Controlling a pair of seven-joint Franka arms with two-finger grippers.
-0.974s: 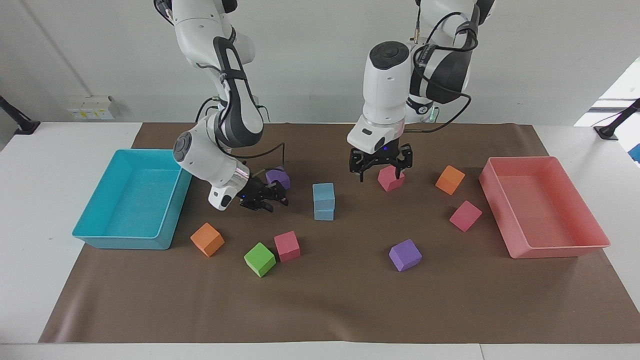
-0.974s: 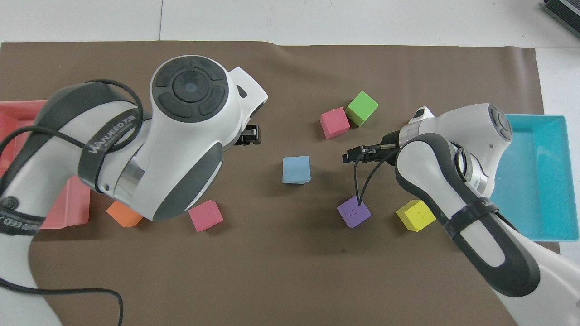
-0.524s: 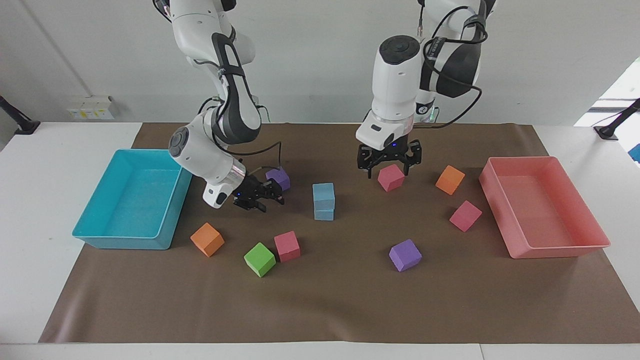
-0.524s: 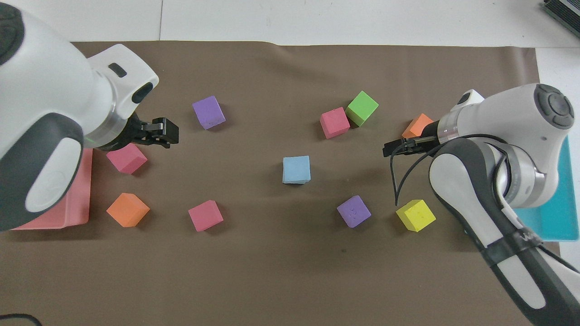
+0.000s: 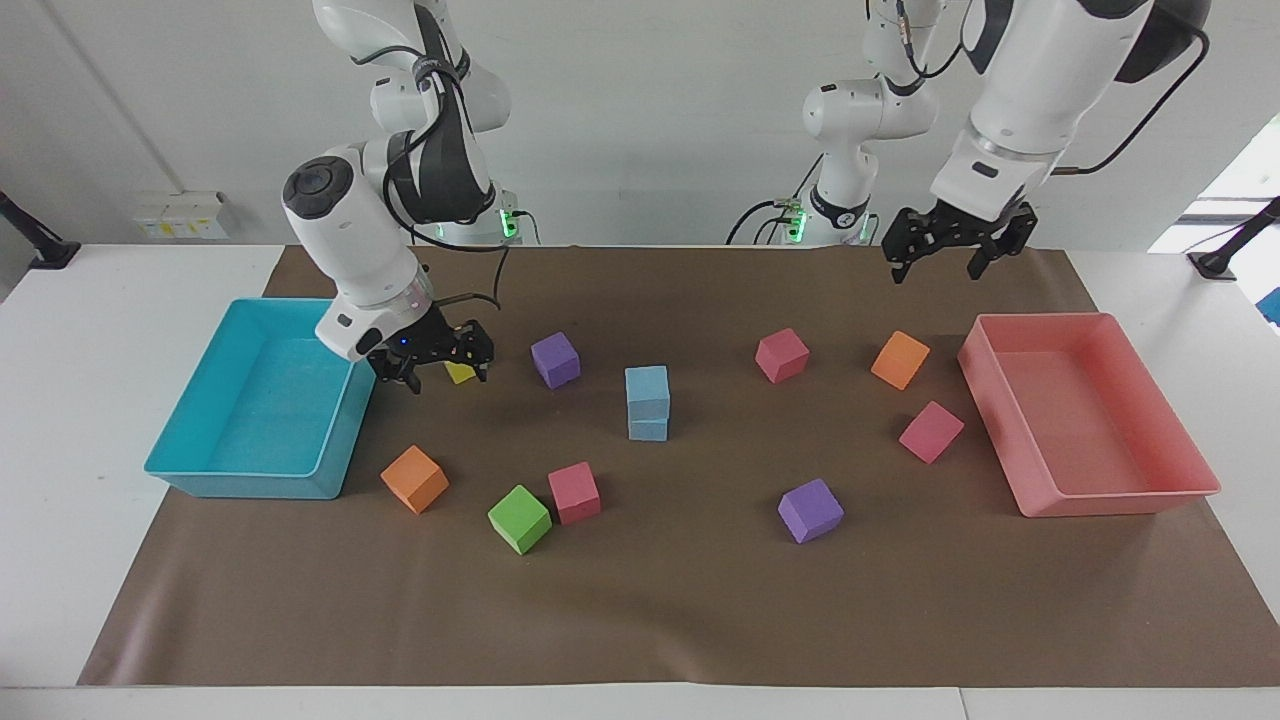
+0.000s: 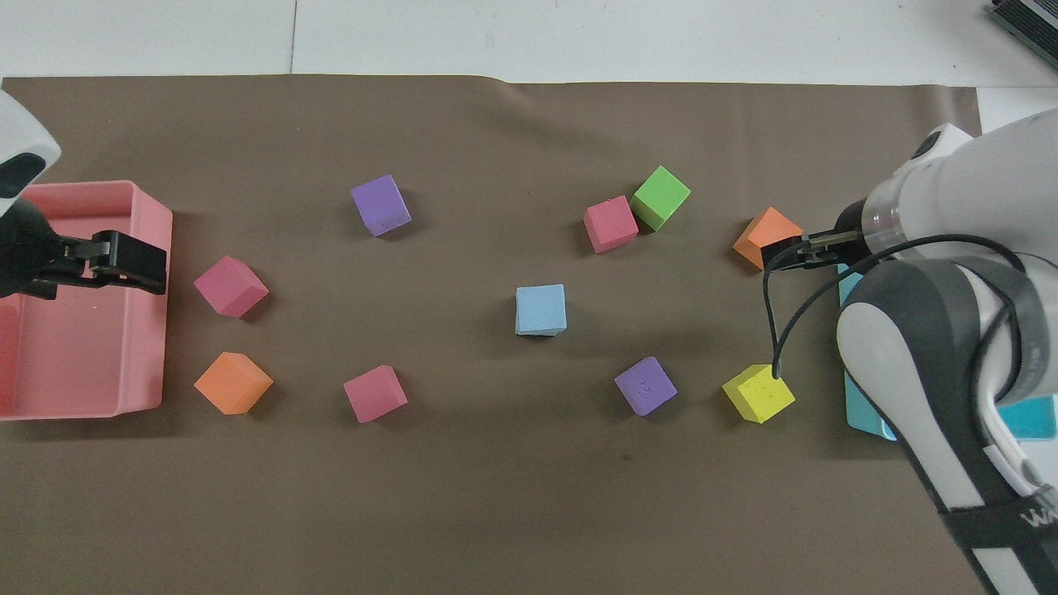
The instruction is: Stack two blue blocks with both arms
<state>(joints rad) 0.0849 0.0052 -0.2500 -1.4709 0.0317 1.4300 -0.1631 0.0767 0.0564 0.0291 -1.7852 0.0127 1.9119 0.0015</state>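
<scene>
Two blue blocks (image 5: 647, 402) stacked, one atop other, upright, mid-mat; top block slightly offset

A white wall (image 5: 640, 120) rises past the white table (image 5: 120, 300).

Two light-blue foam cubes (image 5: 647, 402) stand stacked one on the other at the middle of the brown paper mat (image 5: 660, 620) covering the tabletop. A turquoise plastic tray (image 5: 262, 404) lies at the mat edge toward the right arm's end; a pink plastic tray (image 5: 1088, 412) lies at the edge toward the left arm's end. A yellow foam cube (image 6: 758, 392) sits beside the turquoise tray, nearer to the robots than an orange foam cube (image 5: 414, 479). A green foam cube (image 5: 519, 518) touches a pink foam cube (image 5: 574, 492), both farther from the robots than the stack. A purple foam cube (image 5: 555, 359) sits nearer to the robots than the stack.
</scene>
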